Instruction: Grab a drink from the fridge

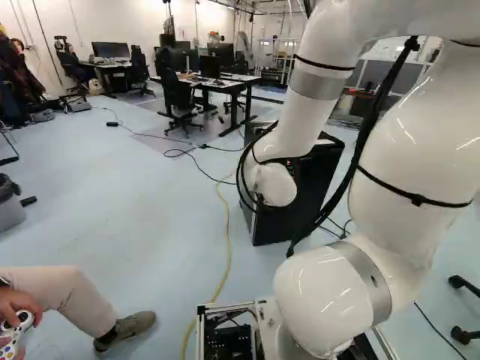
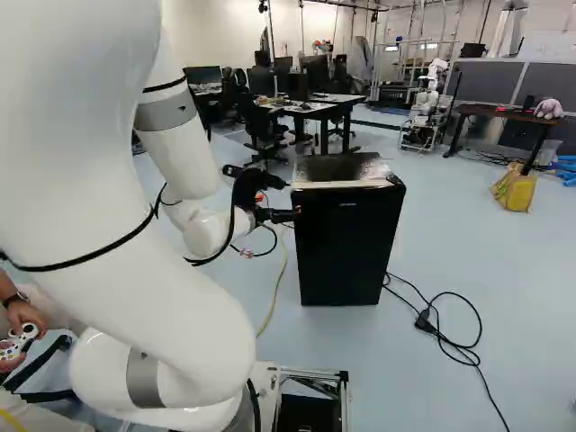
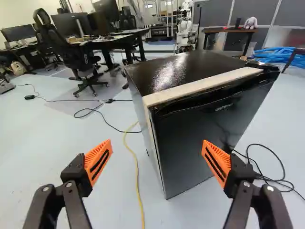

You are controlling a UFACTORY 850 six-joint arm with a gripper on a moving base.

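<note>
- Clock read from the base, 12 dead ahead. Gripper (image 3: 157, 145) at about 11, beside the fridge's upper near corner; jaws spread wide, nothing pinched. Contact with the fridge: could not tell.
- Fridge (image 2: 346, 247) at 12, upright, black, door side toward the base. Door (image 3: 200, 138) looked shut, a pale strip (image 3: 202, 88) along the top front edge.
- The drink showed in no view; presumably inside the fridge.
- Progress, my judgement: approach made, or nearly so. Left to do: open the door, find a drink, grip it, bring it out.
- Surface: smooth pale blue floor (image 1: 97, 195), the fridge standing straight on it.
- Room, from the left: grey bin (image 1: 9, 210) at 10; office chair (image 1: 178, 97) and dark-legged desk (image 1: 247, 77) with monitors, far off toward 11.
- Yellow cord (image 1: 226, 255) ran along the floor just left of the fridge, between 11 and 12.
- Toward 1, black plug and cord (image 2: 424, 319) looped on the floor near the fridge. Far behind, another robot (image 2: 430, 99), then a brown-topped table (image 2: 481, 110), then a yellow bag (image 2: 515, 191) on the floor nearer in.
</note>
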